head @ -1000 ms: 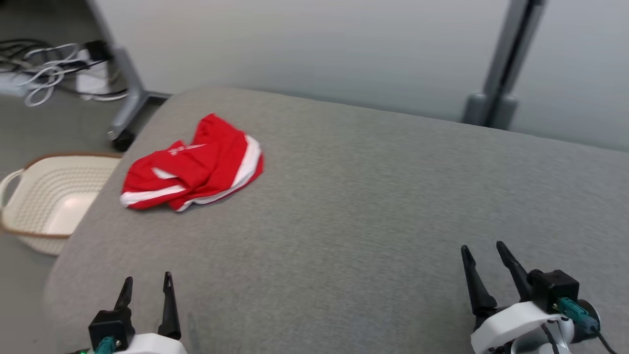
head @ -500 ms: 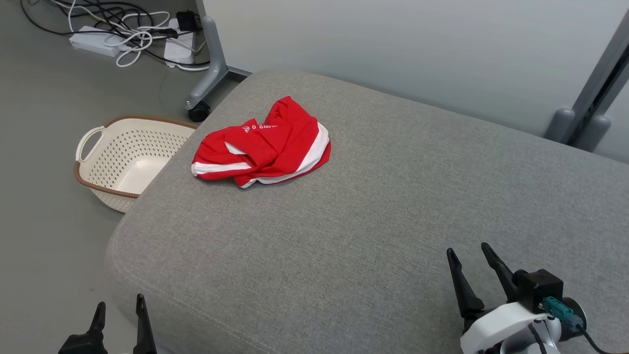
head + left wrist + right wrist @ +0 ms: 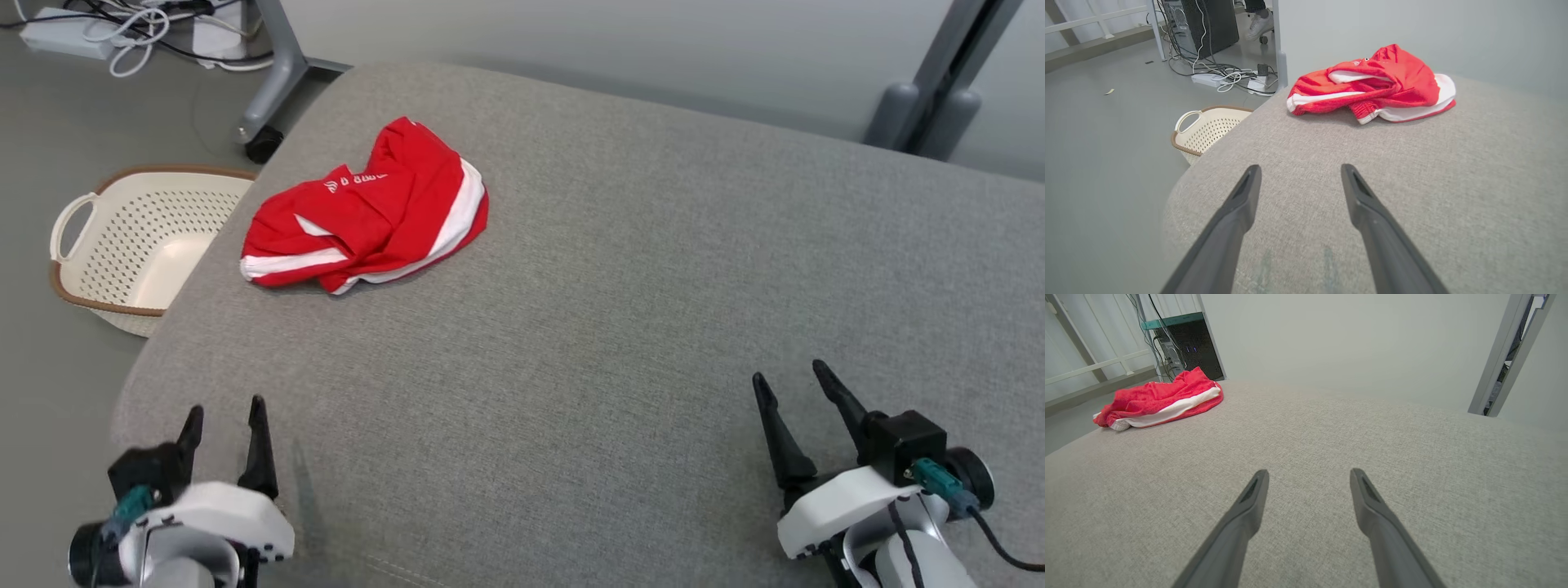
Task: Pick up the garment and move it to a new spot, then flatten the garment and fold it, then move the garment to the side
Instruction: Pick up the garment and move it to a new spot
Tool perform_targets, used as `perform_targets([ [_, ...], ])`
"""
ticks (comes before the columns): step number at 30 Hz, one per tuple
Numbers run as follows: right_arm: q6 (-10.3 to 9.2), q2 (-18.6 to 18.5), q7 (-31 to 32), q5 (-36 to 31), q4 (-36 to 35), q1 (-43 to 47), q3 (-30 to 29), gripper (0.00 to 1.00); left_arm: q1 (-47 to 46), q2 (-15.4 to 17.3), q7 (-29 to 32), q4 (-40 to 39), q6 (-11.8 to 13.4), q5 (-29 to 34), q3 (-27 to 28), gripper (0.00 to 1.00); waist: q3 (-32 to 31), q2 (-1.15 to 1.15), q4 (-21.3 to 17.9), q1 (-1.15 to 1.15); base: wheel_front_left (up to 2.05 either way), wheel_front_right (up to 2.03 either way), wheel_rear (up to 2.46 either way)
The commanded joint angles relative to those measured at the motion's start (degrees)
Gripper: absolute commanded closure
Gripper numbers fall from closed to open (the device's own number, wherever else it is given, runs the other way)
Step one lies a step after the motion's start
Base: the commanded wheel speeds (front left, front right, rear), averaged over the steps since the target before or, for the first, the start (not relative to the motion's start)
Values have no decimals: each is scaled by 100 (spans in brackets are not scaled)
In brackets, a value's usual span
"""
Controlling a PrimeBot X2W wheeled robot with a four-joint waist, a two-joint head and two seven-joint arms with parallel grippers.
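The garment (image 3: 367,212) is a crumpled red piece with white stripes, lying at the far left of the grey cushioned surface (image 3: 612,327). In the left wrist view the garment (image 3: 1372,83) lies ahead and to the right; in the right wrist view the garment (image 3: 1159,398) sits far to the left. My left gripper (image 3: 224,408) hovers open at the near left edge, well short of the garment. My right gripper (image 3: 788,371) stands open at the near right, far from it. Both hold nothing.
A cream perforated basket (image 3: 122,245) stands on the floor just left of the cushion. Cables and a power strip (image 3: 73,33) lie on the floor beyond, by a wheeled metal leg (image 3: 265,106). Another metal post (image 3: 931,90) rises at the back right.
The head camera has swung about, so the whole picture shifts. The garment lies as before. Both grippers stay open.
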Motion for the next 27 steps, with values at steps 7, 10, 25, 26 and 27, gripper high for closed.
perform_targets([
  [7,-2,-297,3,25,-347,-432,195,0,-1611,443,1,1080,-352,-45,-39,0,874,0,-645,0,0,0,0],
  [10,-2,-370,3,30,-478,-572,297,0,-2224,732,1,1523,-428,-49,-60,0,1109,0,-856,0,0,0,0],
  [25,-3,-505,81,50,-701,-708,205,0,-3874,1246,248,3331,-367,-234,-278,0,1636,0,-1406,0,0,0,0],
  [26,-3,-504,78,61,-700,-711,195,0,-3918,1259,194,3343,-317,-203,-302,0,1637,0,-1421,0,0,0,0],
  [27,-3,-498,74,77,-689,-714,187,0,-3934,1258,179,3388,-322,-177,-341,59,1634,0,-1433,0,0,0,0],
])
